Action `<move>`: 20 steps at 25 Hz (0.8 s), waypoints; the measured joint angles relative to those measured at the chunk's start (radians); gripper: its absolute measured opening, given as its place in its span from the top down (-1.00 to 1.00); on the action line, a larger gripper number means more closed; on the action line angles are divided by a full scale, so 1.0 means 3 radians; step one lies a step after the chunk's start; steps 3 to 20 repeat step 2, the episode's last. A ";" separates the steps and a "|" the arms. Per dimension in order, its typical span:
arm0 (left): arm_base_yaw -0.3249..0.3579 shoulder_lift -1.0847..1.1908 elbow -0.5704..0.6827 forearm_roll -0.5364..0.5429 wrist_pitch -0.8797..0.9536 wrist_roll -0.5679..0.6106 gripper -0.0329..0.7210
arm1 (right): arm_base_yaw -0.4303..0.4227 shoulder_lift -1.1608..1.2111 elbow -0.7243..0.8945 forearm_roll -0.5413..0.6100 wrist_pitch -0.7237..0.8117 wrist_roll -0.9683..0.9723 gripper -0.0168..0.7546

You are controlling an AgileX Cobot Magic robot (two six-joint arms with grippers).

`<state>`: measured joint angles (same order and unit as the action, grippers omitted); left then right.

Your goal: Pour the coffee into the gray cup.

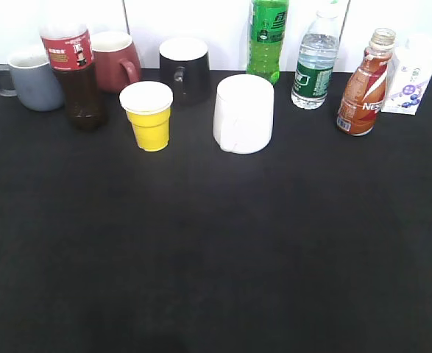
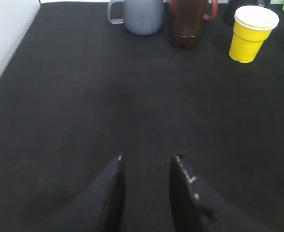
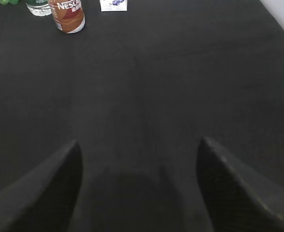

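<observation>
**Coffee and gray cup at opposite ends of the back row**

The gray cup stands far left at the back of the black table, beside the cola bottle. The coffee stands upright far right, between a water bottle and a white carton. The left gripper hangs over bare table, jaws slightly parted, empty. The right gripper is spread wide, holding nothing.

The coffee stands upright, uncapped, far right; the gray cup sits upright far left.
</observation>
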<state>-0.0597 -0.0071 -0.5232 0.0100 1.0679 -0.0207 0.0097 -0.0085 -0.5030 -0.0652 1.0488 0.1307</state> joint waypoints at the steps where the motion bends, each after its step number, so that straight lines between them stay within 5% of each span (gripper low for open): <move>1: 0.0000 0.0000 0.0000 0.0000 0.0000 0.0000 0.28 | 0.0000 0.0000 0.0000 0.0000 0.0000 0.0000 -0.53; 20: 0.0000 0.0000 0.0000 0.0000 0.0000 0.0000 0.28 | -0.0003 0.0000 0.0000 0.0000 0.0000 0.0000 -0.53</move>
